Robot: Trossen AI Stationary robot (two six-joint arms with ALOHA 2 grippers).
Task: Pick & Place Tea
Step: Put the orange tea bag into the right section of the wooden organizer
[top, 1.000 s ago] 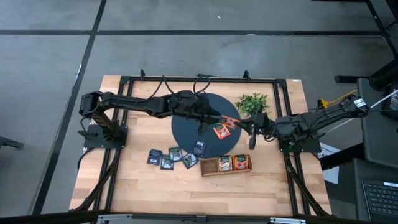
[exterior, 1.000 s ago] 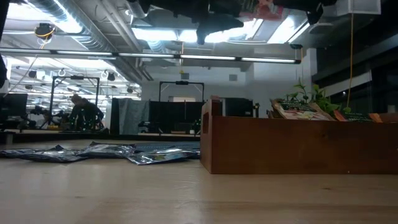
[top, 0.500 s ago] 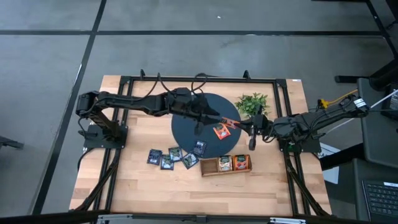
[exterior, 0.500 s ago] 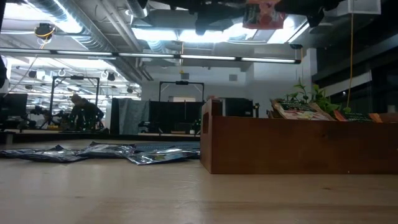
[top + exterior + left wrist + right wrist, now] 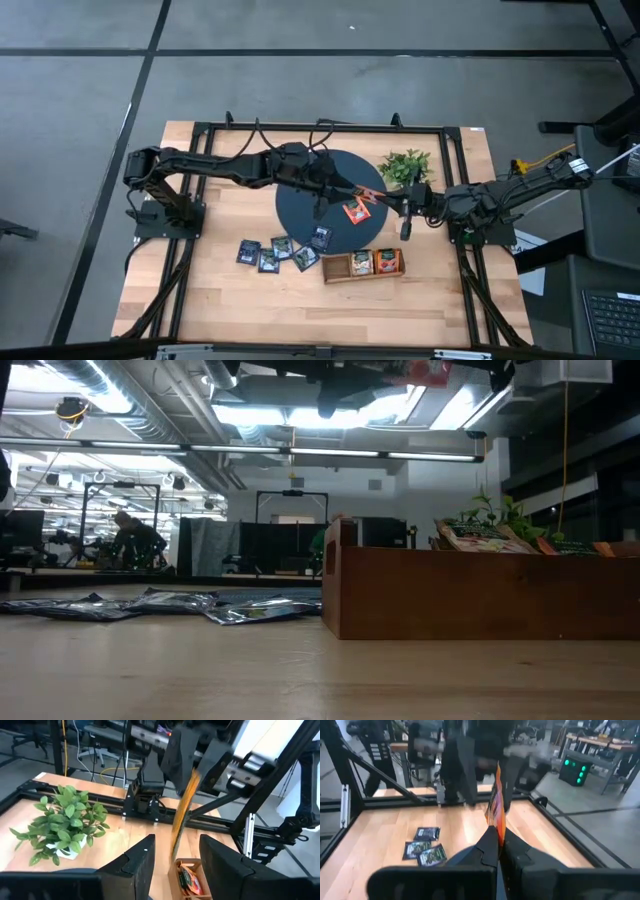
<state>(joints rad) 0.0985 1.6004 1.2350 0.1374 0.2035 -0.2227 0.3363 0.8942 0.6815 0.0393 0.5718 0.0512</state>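
An orange-red tea sachet (image 5: pixel 370 196) hangs in the air over the dark round disc (image 5: pixel 300 215), with my right gripper (image 5: pixel 383 200) shut on it. In the left wrist view the sachet (image 5: pixel 182 815) shows edge-on. My left gripper (image 5: pixel 175 862) is open, one finger on either side of the sachet's free end, with gaps showing. A second orange-red sachet (image 5: pixel 353 211) lies flat on the disc. Several dark sachets (image 5: pixel 275 252) lie flat on the wood near the front, one (image 5: pixel 321 237) at the disc's rim. My right gripper pinches one edge of the orange-red sachet (image 5: pixel 497 827) between its two fingers. The fingers come about level from the table's right. The sachet stands on edge, sticks out past the fingertips toward my left gripper, and is clear of the disc.
A narrow wooden tray (image 5: pixel 330 268) with sachets in its compartments stands in front of the disc, large in the low view (image 5: pixel 480 595). A leafy green plant (image 5: pixel 405 166) stands at the back right. A black frame runs around the table.
The orange-red sachet in my right gripper has dipped a little and come back up. Both arms have stayed in place.
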